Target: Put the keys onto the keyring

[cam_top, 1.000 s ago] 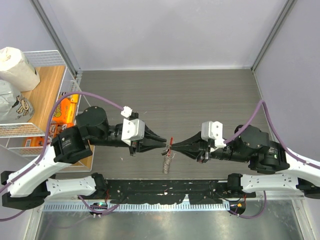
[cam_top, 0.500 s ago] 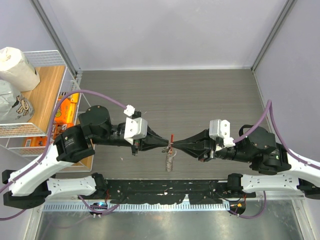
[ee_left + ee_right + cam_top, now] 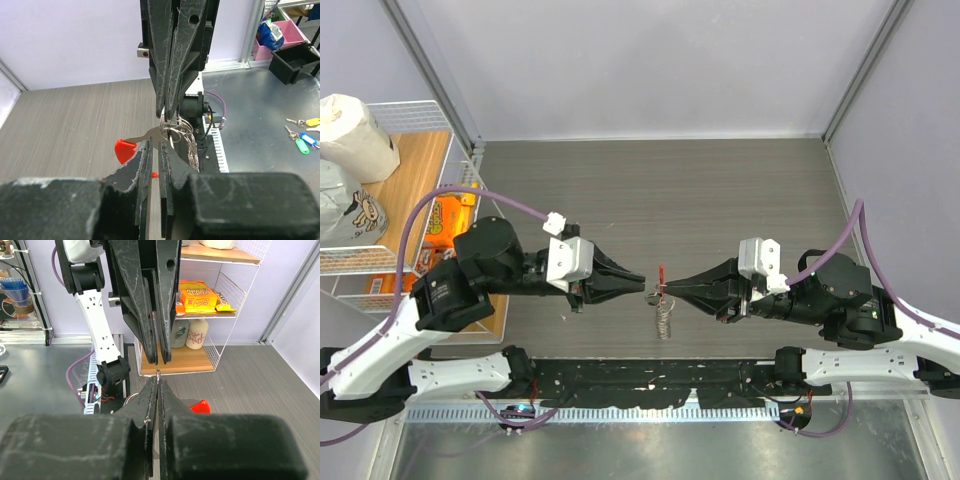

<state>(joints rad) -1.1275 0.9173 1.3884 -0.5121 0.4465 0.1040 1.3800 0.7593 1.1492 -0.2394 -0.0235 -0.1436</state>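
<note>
Red plastic and silvery coiled metal made up the keyring [image 3: 662, 318], which hung in the air over the middle of the counter's near edge, its red strip standing up and its coil dangling below. The right gripper [image 3: 667, 291] was pinched tight on it at the join. The left gripper [image 3: 642, 283], whose tip had been against the keyring half a second before, had drawn back toward the left edge and now stood just beside it, no longer touching. Its fingers [image 3: 146, 167] showed only a thin slit between them, and it could not be told whether they held anything. The key could not be picked out from the tangle of rings, so whether it had been threaded on was uncertain; the retreat probably meant either a finished attempt or a reset for another. The counter [image 3: 720, 190] was dark grey wood-grain laminate, enclosed by pale lilac walls. A white wire shelf [image 3: 412, 104] stood off its left edge, holding orange snack packets [image 3: 450, 215] and a paper bag [image 3: 355, 135].
</note>
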